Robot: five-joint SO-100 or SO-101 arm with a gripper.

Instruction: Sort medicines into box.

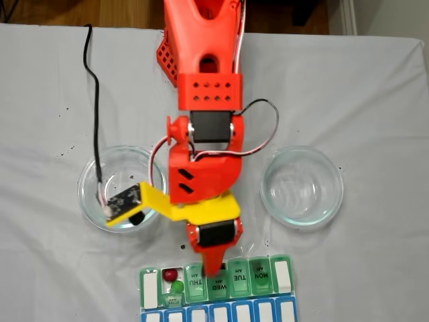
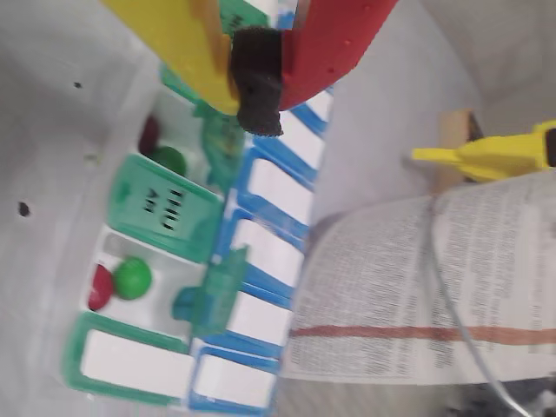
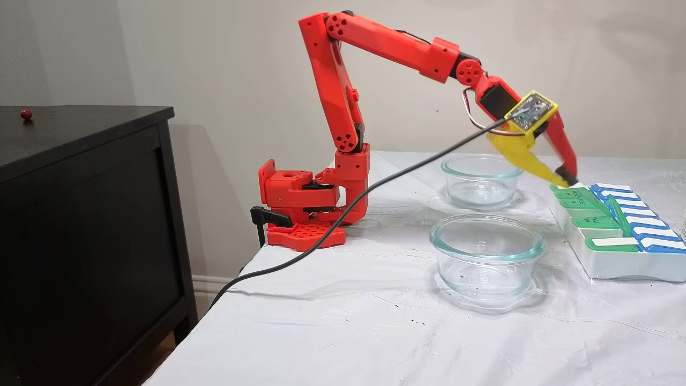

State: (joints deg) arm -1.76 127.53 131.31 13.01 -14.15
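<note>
Fingers (image 2: 252, 82) seemingly above box (image 2: 130, 369)

**Tabletop contents**

Tabletop (image 3: 343, 332) is covered with a white cloth, slightly wrinkled, with small dark specks. Directly on it: red arm base (image 3: 303, 214) at the far-left corner in the side fixed view, two clear glass bowls (image 1: 301, 186) (image 1: 122, 188) set apart from each other, and the pill organizer (image 1: 221, 295) at the near edge in the top-down fixed view. A black cable (image 3: 300, 252) trails across the cloth and off the edge.

Bright, even light; blurred wrist view
</note>
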